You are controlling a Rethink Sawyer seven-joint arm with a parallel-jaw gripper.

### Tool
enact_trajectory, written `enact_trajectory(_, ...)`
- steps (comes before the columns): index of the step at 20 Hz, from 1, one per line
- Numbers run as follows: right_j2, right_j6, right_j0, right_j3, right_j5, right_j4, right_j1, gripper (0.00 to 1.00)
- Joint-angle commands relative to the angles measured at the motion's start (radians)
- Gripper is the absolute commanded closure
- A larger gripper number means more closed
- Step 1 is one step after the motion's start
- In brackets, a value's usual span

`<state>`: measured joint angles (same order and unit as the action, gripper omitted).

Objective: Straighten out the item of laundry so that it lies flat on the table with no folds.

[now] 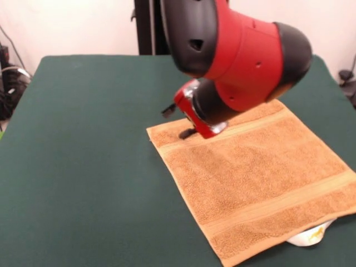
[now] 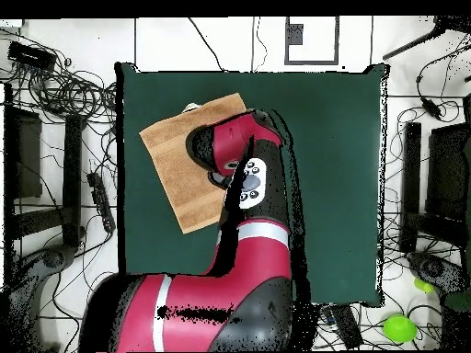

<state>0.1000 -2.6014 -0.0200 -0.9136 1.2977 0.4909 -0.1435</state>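
Front view: towel (image 1: 261, 183) lies spread flat on the green table (image 1: 83, 156), rotated so its edges run diagonal to the table edges. It fills the lower right of the frame; its right corner runs out of the picture at the right edge. No folds visible on the exposed surface. Two flat woven bands cross it, one near the upper edge and one near the lower edge. A small white object with a yellow pattern pokes out from under the bottom edge, lower right.

Arm (image 1: 239, 50) comes down from top centre, big red and black housing hanging over the towel's upper part. Gripper (image 1: 188, 132) sits at the towel's upper-left corner, a dark tip down on or just above the terry, next to the upper band. Fingers are visible beyond the red wrist, spread apart and not pinching any cloth.

Overhead view: towel (image 2: 175, 170) is in the upper left part of the table (image 2: 340, 184), near the table's left edge. Arm (image 2: 244, 184) reaches up from the bottom of the frame and covers the towel's right side. Gripper itself is hidden under the wrist here.
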Motion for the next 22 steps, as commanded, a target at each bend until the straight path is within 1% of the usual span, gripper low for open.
enact_trajectory(1, -0.058, 0.332, 0.001, -0.030, 0.116, 0.055, 0.003, 0.00)
enact_trajectory(3, -0.061, 0.342, 0.002, -0.028, 0.126, 0.061, -0.012, 0.00)
enact_trajectory(4, -0.059, 0.329, 0.000, -0.037, 0.136, 0.054, -0.035, 0.00)
enact_trajectory(7, -0.069, 0.310, 0.002, -0.086, 0.150, 0.017, -0.101, 0.00)
enact_trajectory(10, -0.099, 0.309, 0.021, -0.118, 0.130, -0.014, -0.126, 0.00)
enact_trajectory(11, -0.102, 0.299, 0.025, -0.122, 0.104, -0.014, -0.131, 0.00)
enact_trajectory(12, -0.114, 0.286, 0.035, -0.138, 0.052, -0.019, -0.135, 0.00)
enact_trajectory(14, -0.132, 0.281, 0.048, -0.133, -0.069, -0.004, -0.138, 0.00)
enact_trajectory(17, -0.119, 0.205, 0.040, -0.128, -0.177, 0.023, -0.151, 0.00)
enact_trajectory(19, -0.123, 0.202, 0.044, -0.128, -0.209, 0.023, -0.162, 0.00)
enact_trajectory(22, -0.146, 0.197, 0.063, -0.141, -0.225, -0.014, -0.156, 0.00)
